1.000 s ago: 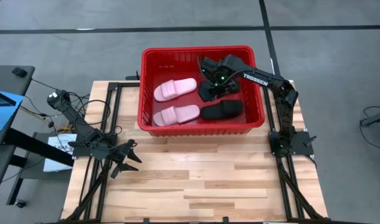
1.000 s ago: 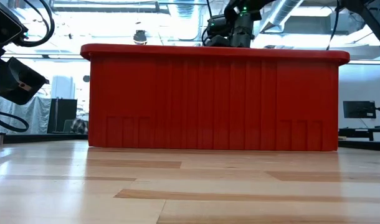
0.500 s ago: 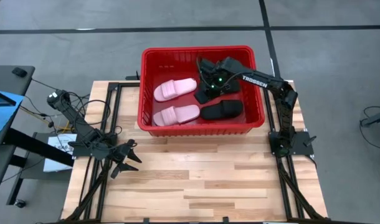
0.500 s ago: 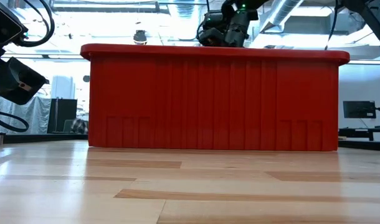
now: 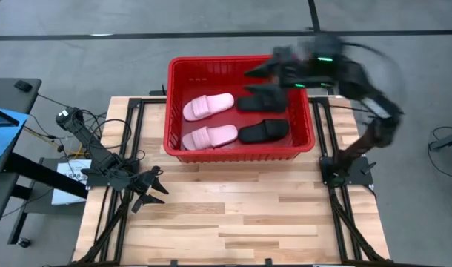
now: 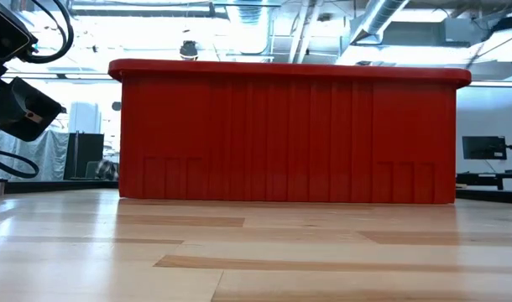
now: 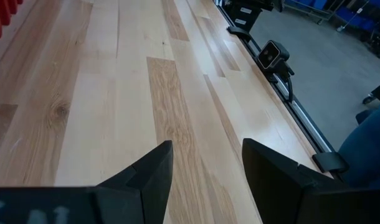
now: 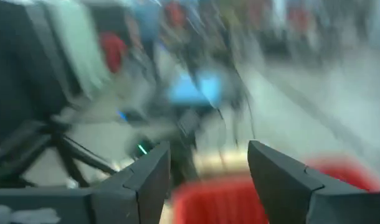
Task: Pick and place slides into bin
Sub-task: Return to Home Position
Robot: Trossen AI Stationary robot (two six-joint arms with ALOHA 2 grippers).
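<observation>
**Right arm lifted from bin; all four slides inside**

- Right gripper (image 5: 264,69): you see it raised since half a second ago, off the upper black slide (image 5: 263,99) to the bin's (image 5: 233,61) upper-right rim. It is blurred, with fingers apart and empty.
- Lower black slide (image 5: 263,131), upper pink slide (image 5: 208,106), lower pink slide (image 5: 210,137): unmoved, pinks in the bin's left half.
- Left gripper (image 5: 148,189): spread, empty, lower left, low over the wooden table (image 5: 248,215).
- Grey floor (image 5: 100,59) around the table.
- Ceiling ducts (image 6: 390,17) behind.

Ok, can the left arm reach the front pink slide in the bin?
Probably yes: that pink slide lies uncovered, the open left gripper is over the table front-left of the bin, and the right gripper is off near its far rim.
</observation>
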